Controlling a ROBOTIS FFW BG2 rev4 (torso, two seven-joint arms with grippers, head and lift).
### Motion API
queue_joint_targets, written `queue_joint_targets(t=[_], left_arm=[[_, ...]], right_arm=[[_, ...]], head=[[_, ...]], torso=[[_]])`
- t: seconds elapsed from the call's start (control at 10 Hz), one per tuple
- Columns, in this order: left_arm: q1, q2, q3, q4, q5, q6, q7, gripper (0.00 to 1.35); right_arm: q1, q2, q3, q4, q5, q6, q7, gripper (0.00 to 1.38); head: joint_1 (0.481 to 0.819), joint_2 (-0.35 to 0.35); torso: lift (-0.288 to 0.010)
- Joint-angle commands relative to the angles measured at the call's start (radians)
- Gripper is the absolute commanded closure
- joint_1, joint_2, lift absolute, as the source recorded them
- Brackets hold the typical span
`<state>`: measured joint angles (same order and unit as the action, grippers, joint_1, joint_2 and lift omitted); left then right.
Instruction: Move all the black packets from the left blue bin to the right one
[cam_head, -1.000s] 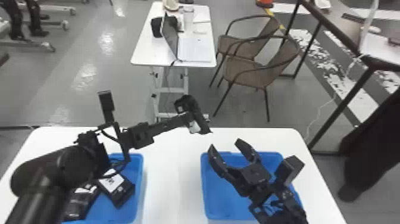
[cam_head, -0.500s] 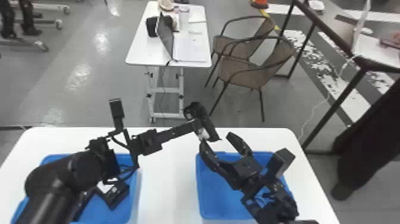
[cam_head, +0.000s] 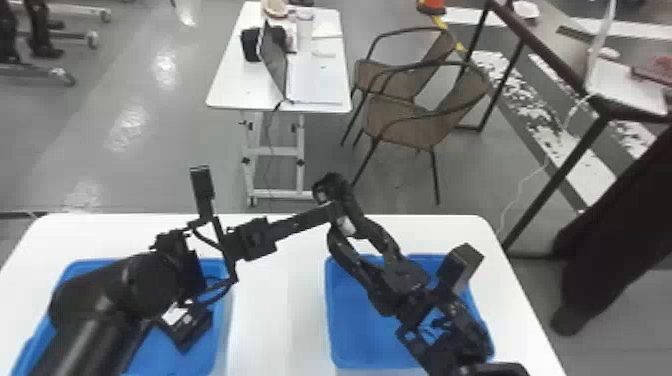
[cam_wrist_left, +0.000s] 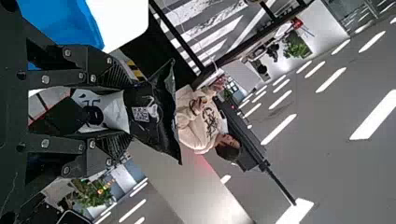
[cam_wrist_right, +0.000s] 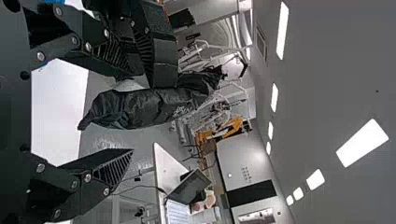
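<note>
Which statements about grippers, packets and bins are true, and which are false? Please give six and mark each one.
1. The left gripper holds a packet. True.
2. The right gripper has its jaws shut tightly together. False: its jaws stand apart, one on each side of the held packet.
3. A labelled packet lies in the left bin. True.
4. The held packet lies on the floor of the left bin. False: it is up between the left gripper's jaws.
5. The right bin is blue. True.
6. The left bin stands on the ground. False: it is on the white table.
</note>
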<state>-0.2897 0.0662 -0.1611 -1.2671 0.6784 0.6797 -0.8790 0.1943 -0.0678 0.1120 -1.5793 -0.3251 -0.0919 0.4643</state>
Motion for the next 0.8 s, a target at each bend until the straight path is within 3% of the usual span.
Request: queue_joint_targets(t=[0.0, 0.5, 0.6, 0.7], left_arm=[[0.001, 0.000, 0.009, 0.000, 0.001, 0.000, 0.000, 0.83], [0.023, -0.008, 0.034, 0.000, 0.026, 0.020, 0.017, 0.83], [0.024, -0.008, 0.041, 0.000, 0.026, 0.027, 0.021, 0.83], [0.035, -0.009, 0.048, 0.000, 0.041, 0.024, 0.041, 0.73]], right_arm=[[0.004, 0.000, 0.000, 0.001, 0.006, -0.020, -0.001, 0.91], [0.004, 0.010, -0.014, 0.002, 0.031, -0.051, -0.001, 1.28], [0.002, 0.010, -0.014, 0.004, 0.029, -0.052, 0.004, 1.28], [0.005, 0.010, -0.021, 0.007, 0.023, -0.052, 0.002, 1.28]], head=[[0.695, -0.137], [0.695, -0.138], [0.695, -0.138], [0.695, -0.136]], torso=[[0.000], [0.000], [0.000], [0.000]])
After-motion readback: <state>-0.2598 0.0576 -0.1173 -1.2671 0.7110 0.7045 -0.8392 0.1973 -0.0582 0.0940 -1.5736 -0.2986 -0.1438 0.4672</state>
